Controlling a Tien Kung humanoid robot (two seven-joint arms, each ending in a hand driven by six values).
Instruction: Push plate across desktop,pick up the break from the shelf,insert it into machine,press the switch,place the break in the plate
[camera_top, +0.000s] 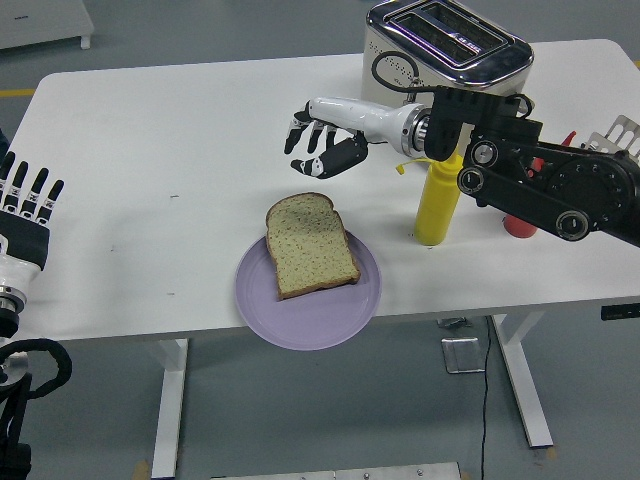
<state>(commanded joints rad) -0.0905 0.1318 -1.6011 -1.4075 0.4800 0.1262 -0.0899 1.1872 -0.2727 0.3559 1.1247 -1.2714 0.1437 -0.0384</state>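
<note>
No legible text anywhere. The toaster (445, 55), at the back of the table (150, 150), carries a small dark label strip on its top, but the print is too small to read.

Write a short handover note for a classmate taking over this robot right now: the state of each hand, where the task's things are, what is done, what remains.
Right hand: open, holding nothing, hovering above the table beyond the plate.
Left hand: open, resting at the table's left edge.
Bread: lying flat on the purple plate, top corner overhanging the rim.
Toaster: far side, slots empty.
Done: bread placed in plate.
Left: nothing apparent; draw the right arm back.
</note>
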